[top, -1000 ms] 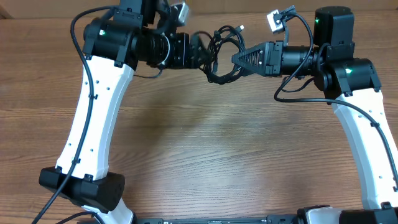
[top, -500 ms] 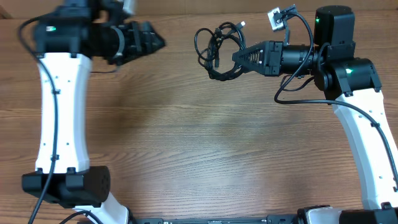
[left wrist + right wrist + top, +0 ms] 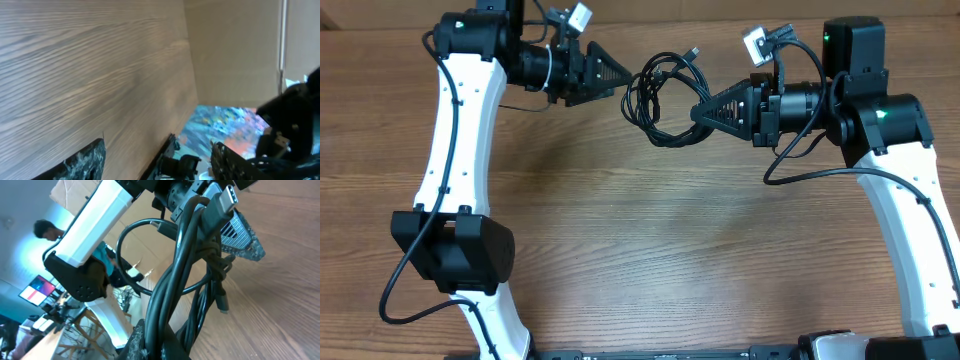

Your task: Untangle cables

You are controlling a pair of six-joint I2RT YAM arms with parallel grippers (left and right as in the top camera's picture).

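The right hand is pinched tight on the knotted cables, holding the bundle over the far middle of the bench. The left hand sits just beside the bundle's left edge, its fingers spread with nothing between them. The step looks like a handover: the left hand should take the whole bundle from the right hand, then draw it leftward.
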